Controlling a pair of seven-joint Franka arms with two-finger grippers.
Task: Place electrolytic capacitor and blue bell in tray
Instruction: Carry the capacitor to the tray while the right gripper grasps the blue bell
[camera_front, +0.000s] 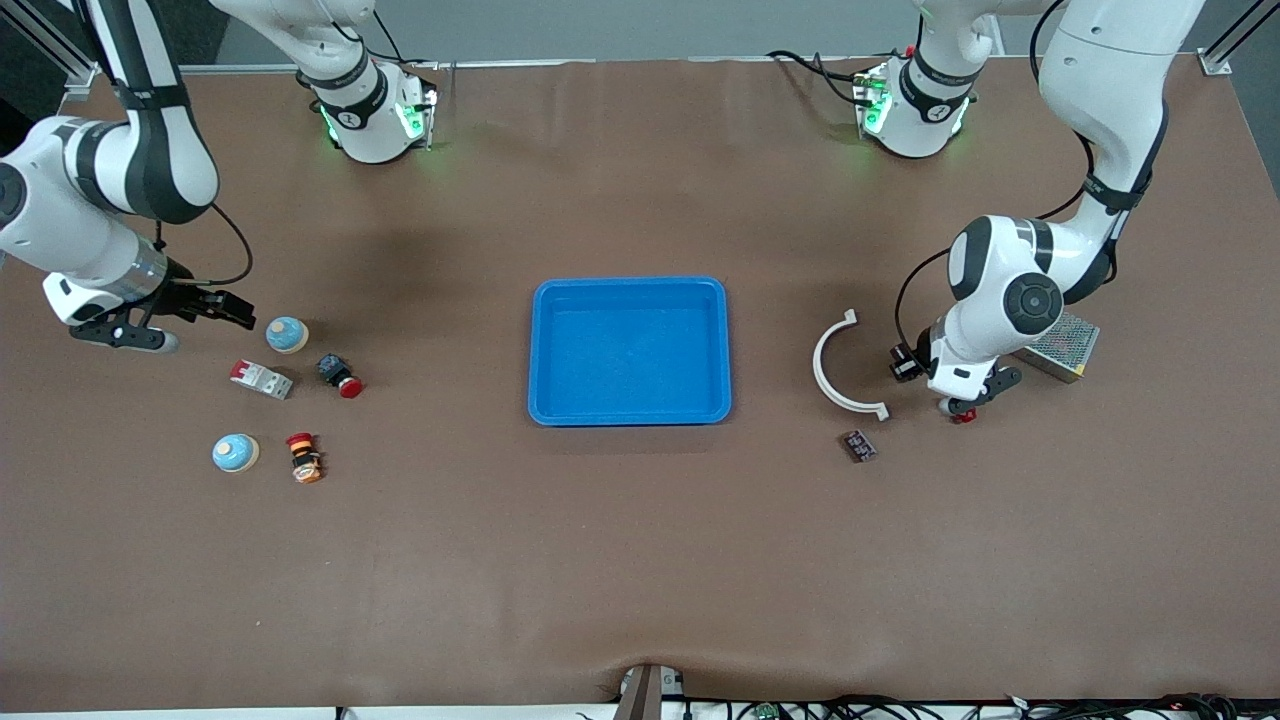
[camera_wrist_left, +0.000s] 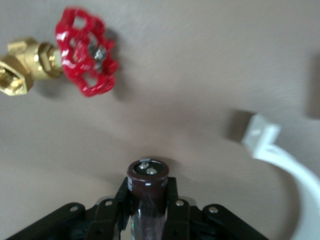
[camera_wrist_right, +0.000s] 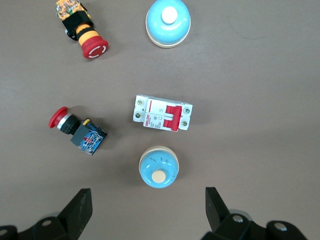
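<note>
A dark brown electrolytic capacitor (camera_wrist_left: 147, 175) with a silver-topped end sits between the jaws of my left gripper (camera_wrist_left: 148, 196), which is shut on it. That gripper (camera_front: 953, 404) is low over the table near the left arm's end. Two blue bells lie toward the right arm's end: one (camera_front: 287, 334) (camera_wrist_right: 158, 167) just ahead of my open right gripper (camera_front: 228, 308) (camera_wrist_right: 148, 207), another (camera_front: 235, 453) (camera_wrist_right: 168, 21) nearer the front camera. The bright-blue tray (camera_front: 628, 284) lies in the middle of the table with nothing in it.
A brass valve with a red handwheel (camera_wrist_left: 85, 50) and a white curved piece (camera_front: 835, 365) flank the left gripper; a small circuit board (camera_front: 859, 446) and a metal box (camera_front: 1062, 345) are close by. A circuit breaker (camera_front: 262, 379), a red push button (camera_front: 340, 375) and an emergency-stop button (camera_front: 303, 457) lie among the bells.
</note>
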